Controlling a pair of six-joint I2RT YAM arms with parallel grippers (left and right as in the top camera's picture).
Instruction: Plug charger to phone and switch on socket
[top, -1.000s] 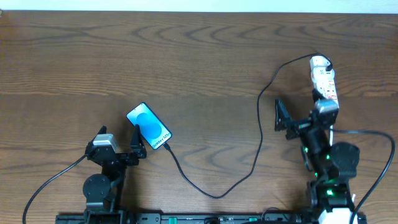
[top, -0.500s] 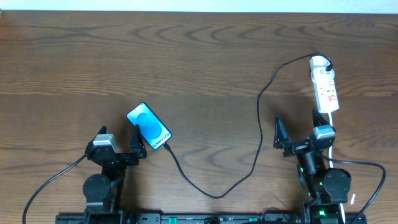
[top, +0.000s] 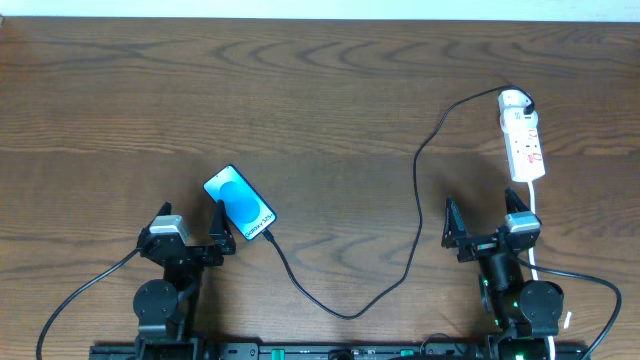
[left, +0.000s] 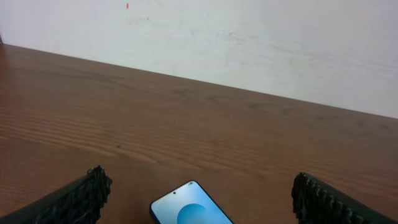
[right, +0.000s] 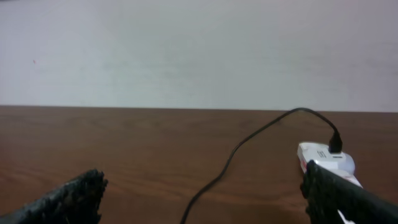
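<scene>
Wooden table (top: 300, 90); phone (left: 188, 209) cropped at frame bottom; socket (right: 323, 153) end partly hidden

Blue-screened phone (top: 238, 205) lying flat and askew, left of centre about midway between the front and back edges; black charger cable (top: 417, 190) loops from its lower end to the white socket (top: 524, 138) near the right edge.

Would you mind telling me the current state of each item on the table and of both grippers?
phone: lying flat, screen lit blue.
charger: runs from socket to phone, apparently plugged in at both ends.
socket: lying flat; switch position cannot be told.
left gripper: jaws open, empty.
right gripper: jaws open, empty.
</scene>
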